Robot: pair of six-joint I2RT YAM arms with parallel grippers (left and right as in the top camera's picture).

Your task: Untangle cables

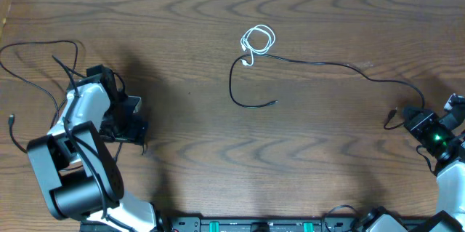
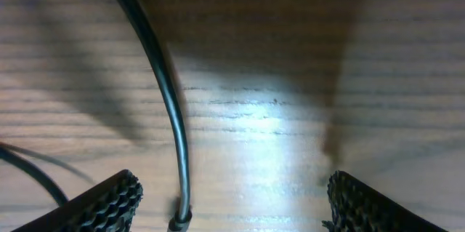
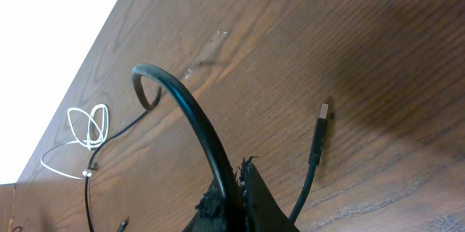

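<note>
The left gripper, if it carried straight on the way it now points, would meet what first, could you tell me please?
The left gripper would probably meet the wooden table; the black cable lying between its open fingers sits off-centre, so it may be touched first, as depth is unclear.

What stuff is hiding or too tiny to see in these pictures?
- Overhead: whether the white cord is knotted round the black cord is too small to tell.
- Right wrist: the right gripper is cut off by the bottom edge, hiding its grip.
- Left wrist: a black wire leaves top and bottom edges.
</note>
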